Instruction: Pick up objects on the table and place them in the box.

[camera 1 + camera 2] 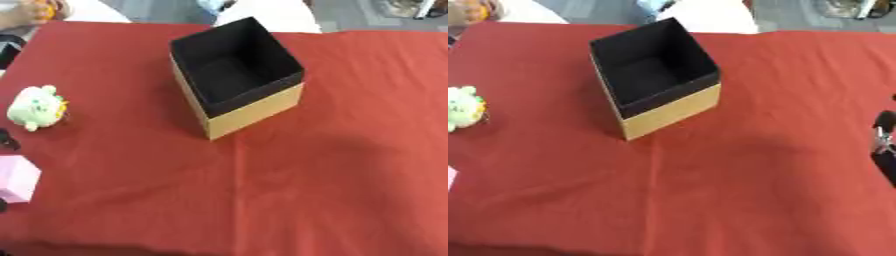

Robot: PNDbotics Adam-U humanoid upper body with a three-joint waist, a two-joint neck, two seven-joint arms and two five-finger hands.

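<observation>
Pink block (16, 178) nearest, prob. light, rigid; grab its sides. Plush (37, 106) soft. Right hand (883, 142): can't tell grip.

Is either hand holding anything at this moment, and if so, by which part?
Nothing is visibly held. Only a bit of the right hand shows at the right edge, off the green plush toy, pink object and box.

The bench (350, 165) carries a matt red cloth with soft creases, the box (254, 107) reads as smooth tan cardboard with a matt black lining, and the pale green toy (37, 106) appears soft and plush.
</observation>
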